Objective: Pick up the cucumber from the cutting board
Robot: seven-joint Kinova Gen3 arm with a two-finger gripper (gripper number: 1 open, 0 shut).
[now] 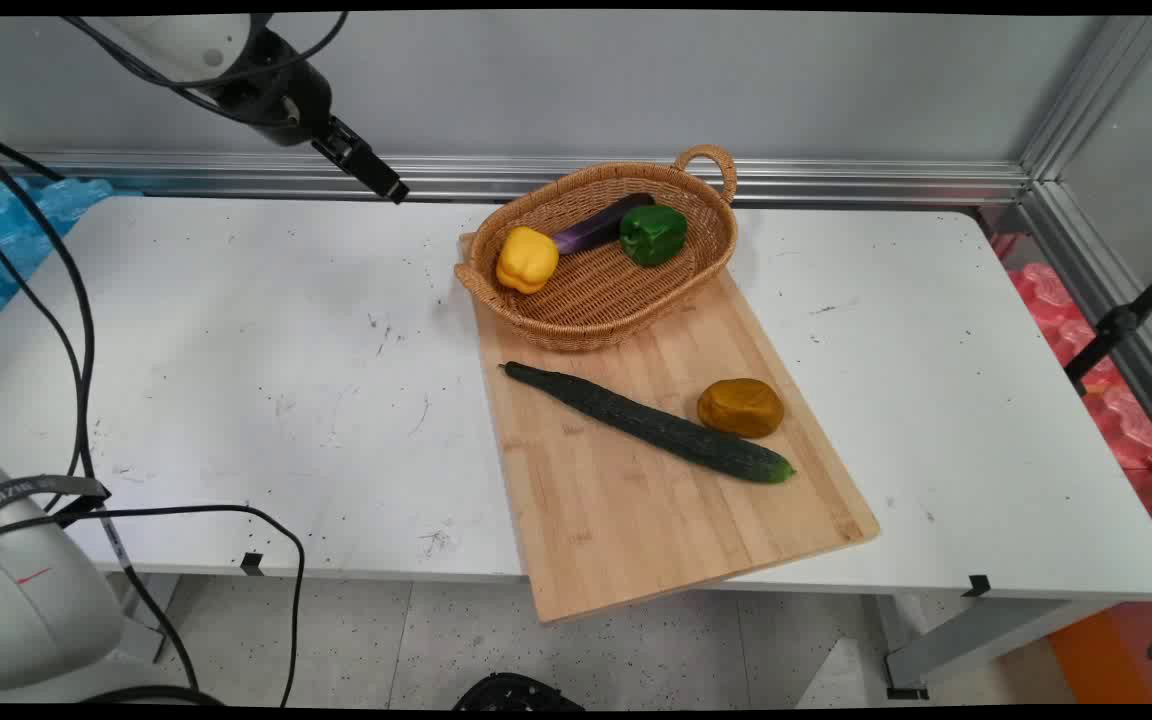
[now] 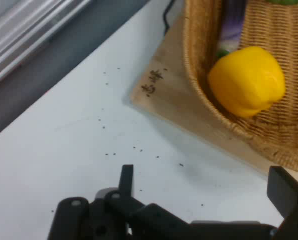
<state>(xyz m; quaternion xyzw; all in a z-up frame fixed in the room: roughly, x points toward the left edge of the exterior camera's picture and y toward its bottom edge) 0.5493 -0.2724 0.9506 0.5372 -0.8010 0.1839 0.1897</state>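
Main view has the pincer (image 1: 386,185) hanging high off the surface (image 1: 236,380), up by the far edge where the metal rail (image 1: 836,180) runs along the wall. Hand view shows it (image 2: 204,182) with the fingers spread wide and nothing between them, so it's empty and touching nothing. Nearest thing to it is the woven basket (image 1: 576,340), off to the side its tips point toward and lower down. In hand view the basket wall (image 2: 199,60) and the yellow pepper (image 2: 247,81) sit just past the far fingertip. That yellow pepper (image 1: 526,259) rests in the basket end closest to the pincer, right against the inside of the wall. A purple eggplant (image 1: 601,224) lies behind it and a green pepper (image 1: 653,234) is further along still. The basket sits on the far end of a wooden cutting board (image 1: 636,500), and the board's corner (image 2: 154,95) pokes out below the fingers. Well beyond the basket, on the board's open part, there's a long cucumber (image 1: 651,424) with a brownish lump, maybe a potato (image 1: 740,407), just beside it. Room-wise, straight under the pincer it's all bare surface with only dark specks, so loads of space on that side. The tight spots are the rail and wall right behind the pincer, the basket's raised rim and handle, and the board's near end, which overhangs the surface edge.
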